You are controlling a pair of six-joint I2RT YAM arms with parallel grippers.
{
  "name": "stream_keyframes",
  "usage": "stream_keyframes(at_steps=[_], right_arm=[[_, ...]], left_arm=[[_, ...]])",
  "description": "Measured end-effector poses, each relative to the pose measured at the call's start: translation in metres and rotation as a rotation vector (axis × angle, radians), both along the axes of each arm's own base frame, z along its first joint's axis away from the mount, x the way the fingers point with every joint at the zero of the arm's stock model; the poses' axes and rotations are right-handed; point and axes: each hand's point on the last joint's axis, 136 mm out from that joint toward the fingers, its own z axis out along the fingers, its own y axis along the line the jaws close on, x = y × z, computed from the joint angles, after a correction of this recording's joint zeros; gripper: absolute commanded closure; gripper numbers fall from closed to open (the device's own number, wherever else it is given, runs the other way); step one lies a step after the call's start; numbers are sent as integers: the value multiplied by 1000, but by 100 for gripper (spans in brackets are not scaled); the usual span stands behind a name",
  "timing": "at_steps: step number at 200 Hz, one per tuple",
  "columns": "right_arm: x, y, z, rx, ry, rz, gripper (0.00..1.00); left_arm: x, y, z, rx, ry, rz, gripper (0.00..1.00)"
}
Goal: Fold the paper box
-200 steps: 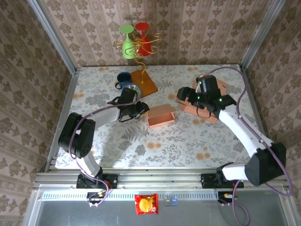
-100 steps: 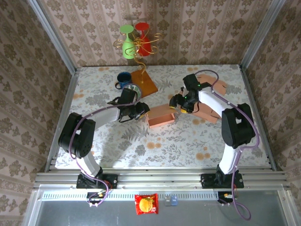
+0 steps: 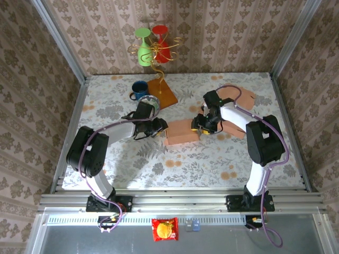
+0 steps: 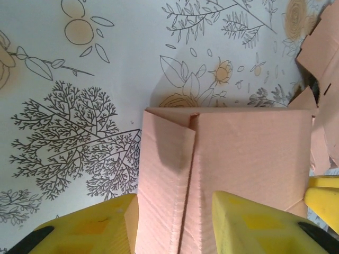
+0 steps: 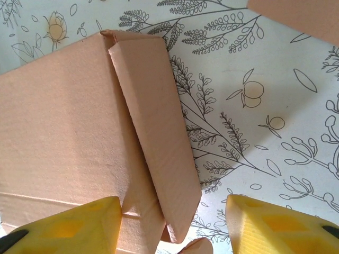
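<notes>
The pink paper box [image 3: 180,131] lies on the floral table between my two grippers, its top face flat. My left gripper [image 3: 159,127] is at the box's left end. In the left wrist view its yellow fingers [image 4: 90,227] stand open around the end flap of the box [image 4: 238,153], one pad on each side. My right gripper [image 3: 199,127] is at the box's right end. In the right wrist view an end flap [image 5: 159,132] stands out from the box [image 5: 58,137] between the pads; the right gripper [image 5: 172,227] is open, its left pad on the box and its right pad apart from the flap.
Flat pink cardboard pieces [image 3: 235,114] lie just right of the right gripper. A blue cup [image 3: 140,88] and a wooden board [image 3: 165,94] with a wire stand holding green and red glasses [image 3: 153,45] sit at the back. A red snack packet [image 3: 164,229] lies beyond the near rail.
My right gripper came left from the cardboard stack to the box's right end and narrowed its jaws. The box's top went from open to flat. The left gripper stayed at the left end.
</notes>
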Motion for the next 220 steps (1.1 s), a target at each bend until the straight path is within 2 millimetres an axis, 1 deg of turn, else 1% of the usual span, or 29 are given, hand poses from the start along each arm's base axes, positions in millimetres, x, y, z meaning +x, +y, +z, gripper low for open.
stream_keyframes(at_steps=[25,53,97,112,125,148,164,188,198,220], right_arm=[[-1,2,-5,1,-1,10,50],[-3,3,-9,5,1,27,57],[-3,6,-9,24,-4,37,61],[-3,8,-9,31,-4,40,61],[-4,8,-8,35,-4,43,58],[-4,9,-8,43,-5,52,43],[-5,10,-8,48,-8,67,36],[-8,9,-10,56,1,73,33],[-8,9,-10,62,-1,78,33],[-6,7,-9,76,-5,81,31]], left_arm=[[-1,0,-2,1,-9,-12,59],[-1,-1,-4,-11,-28,-19,60],[-3,-3,-7,-28,-36,-29,63],[-4,-4,-7,-37,-43,-34,64],[-5,-7,-7,-43,-48,-41,64],[-7,-13,-5,-54,-54,-57,66],[-7,-14,-4,-61,-61,-61,66],[-7,-14,-5,-62,-62,-61,69],[-7,-14,-5,-63,-63,-62,72],[-7,-15,-4,-68,-66,-62,74]])
